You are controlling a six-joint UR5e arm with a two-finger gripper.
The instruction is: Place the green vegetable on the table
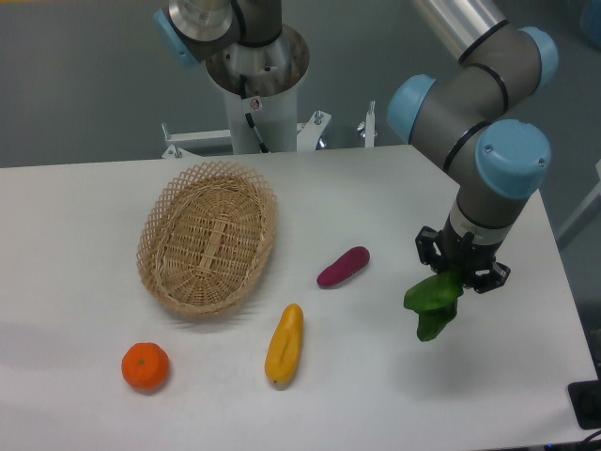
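White counter (84, 225) under a grey backdrop: my jaws (457, 276) are clamped on the green vegetable (432, 303), which hangs leaf-end down well above the surface at the right side, dark leaves showing below my black fingers (427, 252). Its tip does not touch the counter. Well to the left lie a purple vegetable (343, 267) and, nearer the front edge, a yellow-orange vegetable (284, 345). Beyond them sits an oval wicker basket (208, 235), with an orange fruit (146, 365) in front of it. My arm's base (255, 80) stands behind the counter's far edge.
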